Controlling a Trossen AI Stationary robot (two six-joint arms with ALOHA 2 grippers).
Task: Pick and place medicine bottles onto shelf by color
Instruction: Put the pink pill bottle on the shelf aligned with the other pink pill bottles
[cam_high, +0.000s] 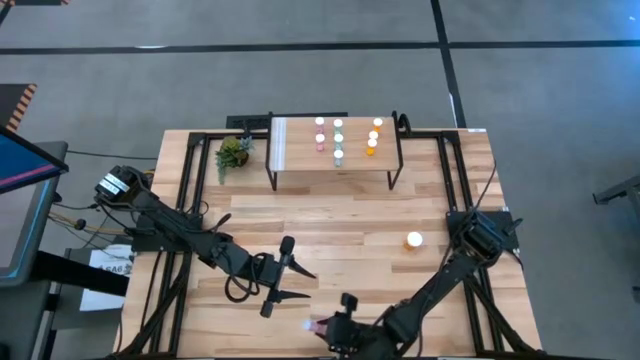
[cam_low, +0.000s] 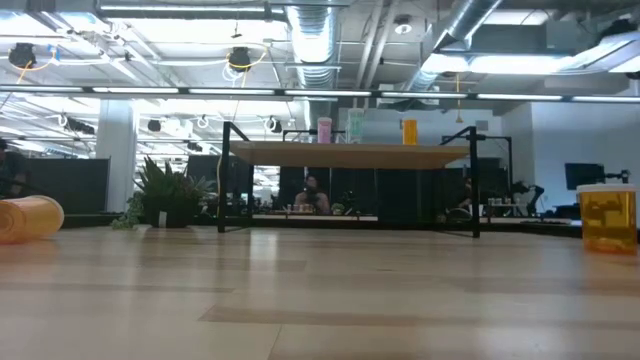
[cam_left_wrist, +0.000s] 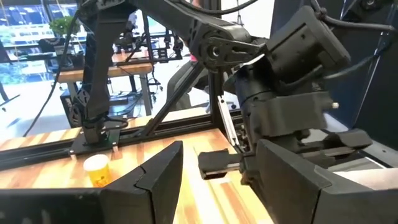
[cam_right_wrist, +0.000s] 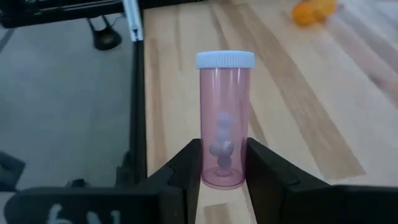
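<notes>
The right tool (cam_right_wrist: 217, 171) holds a pink bottle (cam_right_wrist: 224, 118) by its lower body, one finger on each side, with the white cap clear of the fingers; the grip low on the body probably keeps the cap end free for setting the bottle down among others. In the high view this tool (cam_high: 330, 328) sits at the near edge of the desk (cam_high: 340, 225), slightly right of centre, with the pink bottle (cam_high: 314, 326) just to its left. The left tool (cam_high: 290, 270) hovers nearby over the near-centre desk, its fingers spread wide and holding nothing. The shelf (cam_high: 300, 150) stands at the far side of the desk and already carries three columns of bottles: pink on the left, teal (cam_high: 338, 138) in the middle, orange (cam_high: 373, 137) on the right, so the pink bottle likely belongs in the left column. Two orange bottles remain on the desk, one right of centre, near the right arm's base, and one lying on its side at the left. A small green plant (cam_high: 233, 153) stands just left of the shelf. The route from the near edge to the shelf passes close to the left arm, which may hinder the reach.
</notes>
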